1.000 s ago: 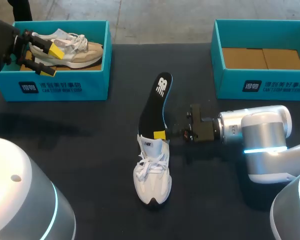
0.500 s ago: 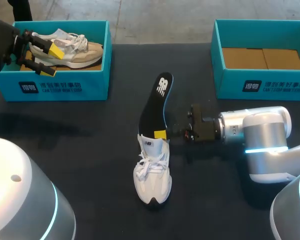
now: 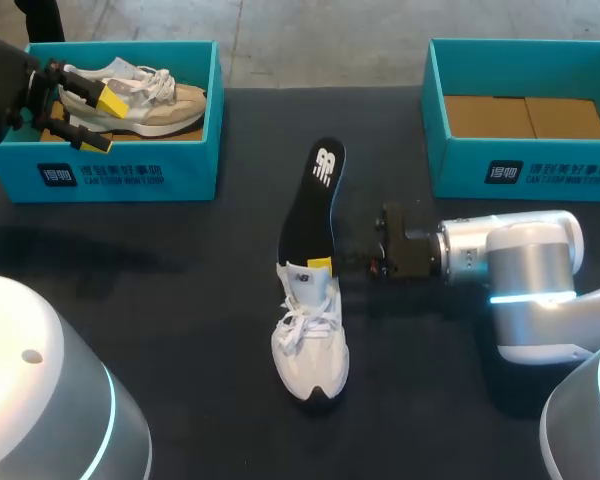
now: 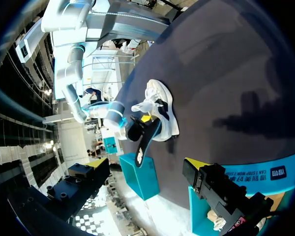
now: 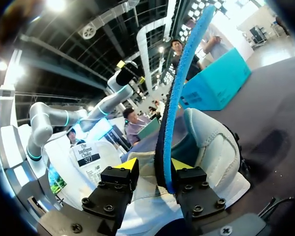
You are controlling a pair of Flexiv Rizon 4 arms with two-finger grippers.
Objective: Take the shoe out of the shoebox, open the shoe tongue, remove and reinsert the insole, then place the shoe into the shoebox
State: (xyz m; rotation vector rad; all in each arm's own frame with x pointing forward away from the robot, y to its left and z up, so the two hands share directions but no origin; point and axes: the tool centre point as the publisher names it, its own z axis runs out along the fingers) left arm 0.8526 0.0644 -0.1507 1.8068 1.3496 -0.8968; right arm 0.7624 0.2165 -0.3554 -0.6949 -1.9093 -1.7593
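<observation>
Shoe (image 3: pixel 310 345) shifted, R pincer (image 5: pixel 155 166) clamps insole (image 3: pixel 315 205) (heel end), L pincer (image 3: pixel 102 120) open over shoebox (image 3: pixel 130 172)

shoe (image 3: pixel 310 350) white | insole (image 3: pixel 314 205) black, blue edge | shoebox (image 3: pixel 580 170) teal

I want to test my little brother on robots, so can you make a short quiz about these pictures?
1. True or false: the white shoe lies inside a shoebox.
2. What sits between the right gripper's fingers? A. the insole B. a shoelace C. a sock
3. Fill in: the beige shoe lies in the ____ shoebox, by the left gripper.

Key:
1. False. It stands on the table.
2. A.
3. Left: it is in the left shoebox.
</observation>
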